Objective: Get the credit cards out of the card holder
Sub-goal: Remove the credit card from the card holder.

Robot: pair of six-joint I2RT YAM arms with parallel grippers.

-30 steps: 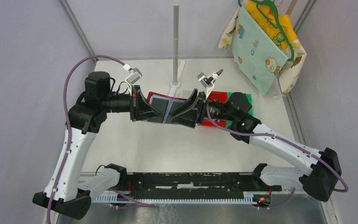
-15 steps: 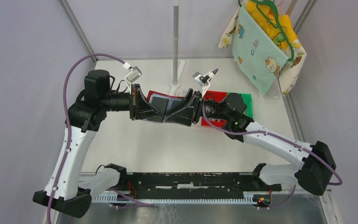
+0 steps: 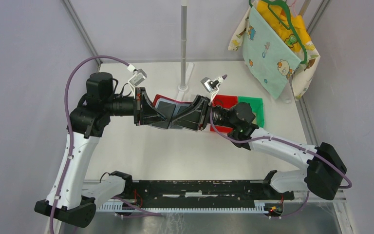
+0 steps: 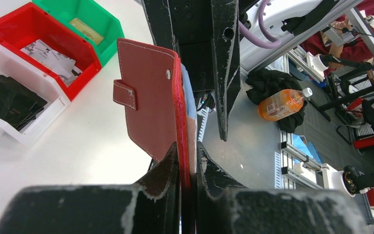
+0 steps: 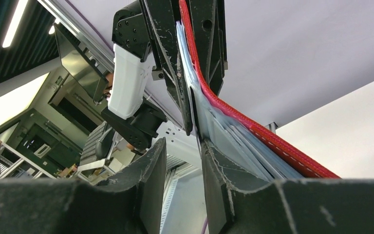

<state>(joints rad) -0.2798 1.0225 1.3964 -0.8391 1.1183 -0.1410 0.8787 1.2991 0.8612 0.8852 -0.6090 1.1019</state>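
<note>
Left gripper [image 4: 187,148] clenched on the lower edge of the red card holder [image 4: 148,107], holding it open in the air above the white table [image 4: 78,141]. Facing it, the right gripper [image 5: 183,146] has its jaws parted beside the pale credit cards [image 5: 213,127], which sit in the holder's pockets. A red bin [image 4: 24,29], green bin [image 4: 63,9] and white bin [image 4: 34,132] stand on the table beyond.

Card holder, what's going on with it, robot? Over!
Left claw shut on card holder, held off the table. Right claw open at the credit cards. Nothing blocking. Over.
</note>
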